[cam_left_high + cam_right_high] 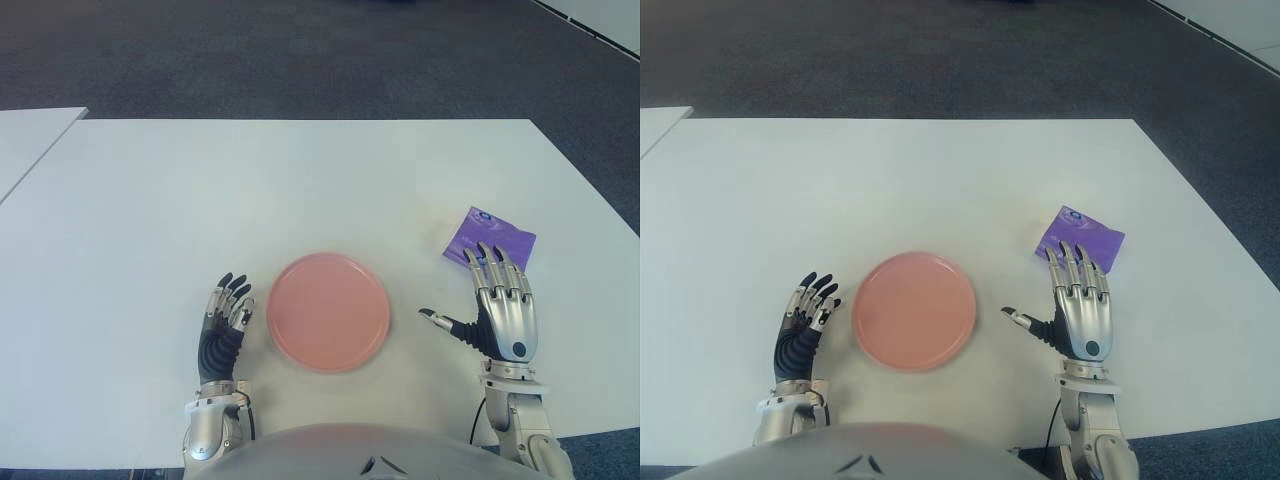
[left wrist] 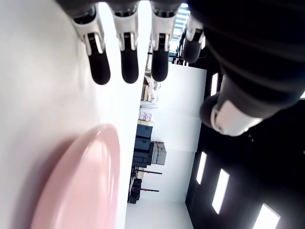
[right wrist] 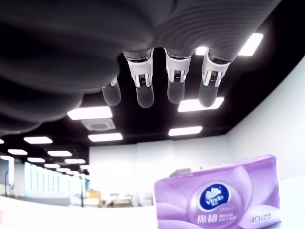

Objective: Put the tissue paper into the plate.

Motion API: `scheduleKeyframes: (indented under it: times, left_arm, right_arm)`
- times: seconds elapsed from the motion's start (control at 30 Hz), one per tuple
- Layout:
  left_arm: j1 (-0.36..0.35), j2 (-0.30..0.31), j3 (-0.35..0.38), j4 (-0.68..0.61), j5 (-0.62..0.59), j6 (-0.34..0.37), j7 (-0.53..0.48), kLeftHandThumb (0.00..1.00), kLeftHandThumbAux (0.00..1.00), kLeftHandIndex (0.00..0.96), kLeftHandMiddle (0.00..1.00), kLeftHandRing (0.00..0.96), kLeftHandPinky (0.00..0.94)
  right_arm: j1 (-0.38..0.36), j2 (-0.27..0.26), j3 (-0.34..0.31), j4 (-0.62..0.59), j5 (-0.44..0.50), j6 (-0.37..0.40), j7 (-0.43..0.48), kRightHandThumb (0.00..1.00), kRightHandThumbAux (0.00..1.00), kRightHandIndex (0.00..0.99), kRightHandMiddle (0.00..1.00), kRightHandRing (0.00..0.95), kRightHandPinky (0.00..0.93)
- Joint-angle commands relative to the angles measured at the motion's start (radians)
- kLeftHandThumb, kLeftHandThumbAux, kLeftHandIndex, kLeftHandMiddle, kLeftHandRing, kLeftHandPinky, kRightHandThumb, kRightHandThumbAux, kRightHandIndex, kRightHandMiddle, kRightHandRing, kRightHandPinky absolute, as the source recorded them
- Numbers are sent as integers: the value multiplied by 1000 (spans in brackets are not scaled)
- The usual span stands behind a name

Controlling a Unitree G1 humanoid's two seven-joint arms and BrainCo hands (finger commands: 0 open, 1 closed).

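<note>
While my white table (image 1: 300, 180) spreads beneath both hands, the pink plate (image 1: 328, 312) sits between them, just beside my open left hand (image 1: 224, 325). My right hand (image 1: 503, 310), fingers spread and empty, has the purple tissue pack (image 1: 488, 237) just beyond its fingertips.

A white table (image 1: 300, 180) fills most of the eye views, with a second white table (image 1: 30, 135) just beside its left edge. Dark grey carpet (image 1: 300, 60) lies beyond. Overhead, rectangular ceiling lights (image 3: 93, 112) glow against a black ceiling (white walls below), and stacked boxes (image 2: 147, 148) stand far off.
</note>
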Motion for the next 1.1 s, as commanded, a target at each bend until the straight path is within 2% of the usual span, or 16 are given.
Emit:
scheduleKeyframes:
  times: [0.03,0.17,0.37,0.73,1.1]
  left_arm:
    - [56,-13,4,103,-14,114,-3,235,646,123,190,200,246]
    - [57,-13,8,103,-18,116,-5,238,649,121,191,203,250]
    - [58,-12,11,100,-16,123,-3,251,649,127,195,202,243]
    - [57,-8,15,103,-15,118,-4,257,645,126,199,206,248]
    - [49,-8,21,117,-12,109,-10,252,635,130,203,212,253]
  right_arm:
    - [-68,-46,12,98,46,11,3,337,308,0,0,0,0]
    - [-121,-79,13,177,102,3,8,345,308,0,0,0,0]
    - [-155,-109,21,195,165,19,62,352,320,0,0,0,0]
    - [-187,-136,42,195,196,66,126,327,352,0,0,0,0]
    - [-250,-174,56,265,222,71,112,335,362,0,0,0,0]
